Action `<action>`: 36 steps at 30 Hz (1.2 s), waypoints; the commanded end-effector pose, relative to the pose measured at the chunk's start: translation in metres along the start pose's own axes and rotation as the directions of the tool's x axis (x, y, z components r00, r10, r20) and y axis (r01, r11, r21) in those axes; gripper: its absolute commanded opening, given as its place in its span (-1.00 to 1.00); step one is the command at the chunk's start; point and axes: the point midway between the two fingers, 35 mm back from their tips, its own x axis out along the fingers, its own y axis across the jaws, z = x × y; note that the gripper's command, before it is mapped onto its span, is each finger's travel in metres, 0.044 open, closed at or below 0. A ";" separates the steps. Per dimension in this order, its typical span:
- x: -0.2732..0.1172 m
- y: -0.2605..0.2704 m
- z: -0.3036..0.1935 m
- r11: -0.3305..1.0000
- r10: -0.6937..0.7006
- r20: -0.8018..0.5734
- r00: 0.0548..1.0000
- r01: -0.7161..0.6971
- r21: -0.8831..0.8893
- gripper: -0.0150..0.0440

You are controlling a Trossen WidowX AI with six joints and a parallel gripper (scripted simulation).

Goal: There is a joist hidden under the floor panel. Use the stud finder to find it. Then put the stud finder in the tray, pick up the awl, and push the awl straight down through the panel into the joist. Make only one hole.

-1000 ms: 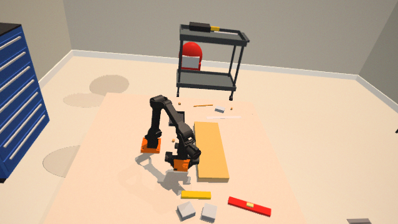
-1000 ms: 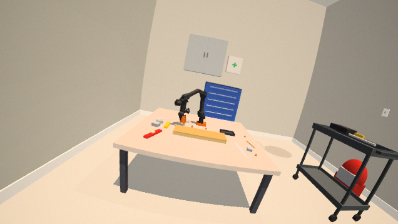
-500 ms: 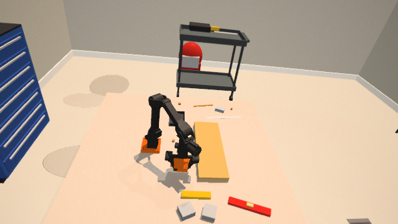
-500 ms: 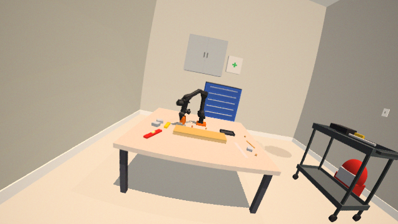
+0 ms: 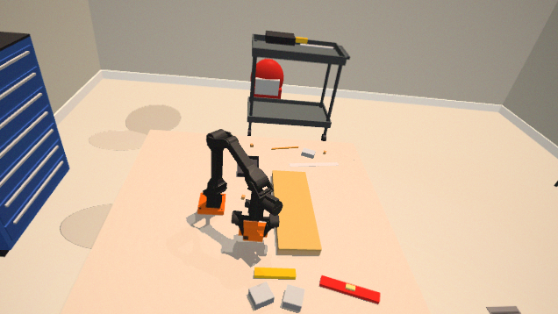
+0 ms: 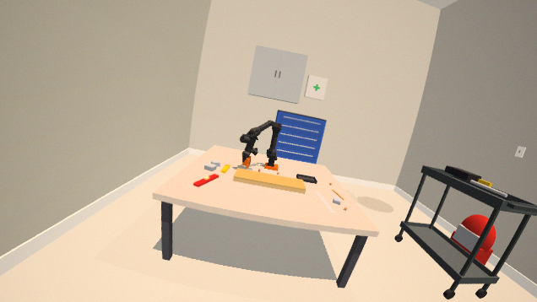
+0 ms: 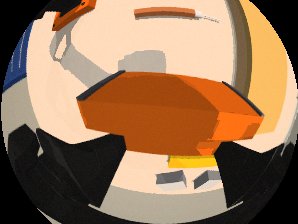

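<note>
My gripper (image 5: pixel 255 220) (image 7: pixel 173 136) is shut on the orange stud finder (image 5: pixel 253 231) (image 6: pixel 246 162) (image 7: pixel 150 107). It holds the stud finder above the table, beside the near part of the panel's arm side. The long yellow-tan floor panel (image 5: pixel 300 210) (image 6: pixel 270 181) (image 7: pixel 267 65) lies flat; no hole shows in it, and the joist is hidden. The awl (image 7: pixel 165 13), with an orange-brown handle and thin metal tip, lies on the table between the arm's base and the panel. The black tray (image 5: pixel 253 159) (image 6: pixel 306 179) is partly hidden behind the arm in the top view.
A yellow bar (image 5: pixel 275 274) (image 6: pixel 225 169) (image 7: pixel 192 162), two grey blocks (image 5: pixel 261 295) (image 5: pixel 293 297) and a red level (image 5: pixel 334 284) (image 6: pixel 202 181) lie near the table's front. A pencil (image 5: pixel 285 148), a small grey block (image 5: pixel 308 153) and a pale strip (image 5: pixel 313 165) lie beyond the panel.
</note>
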 end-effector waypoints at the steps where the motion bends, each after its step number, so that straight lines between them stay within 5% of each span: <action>1: -0.002 0.000 0.000 1.000 -0.004 -0.029 1.000 0.004 0.005 -0.49; 36: 0.000 0.000 0.006 1.000 -0.002 -0.244 0.970 0.004 0.008 -0.49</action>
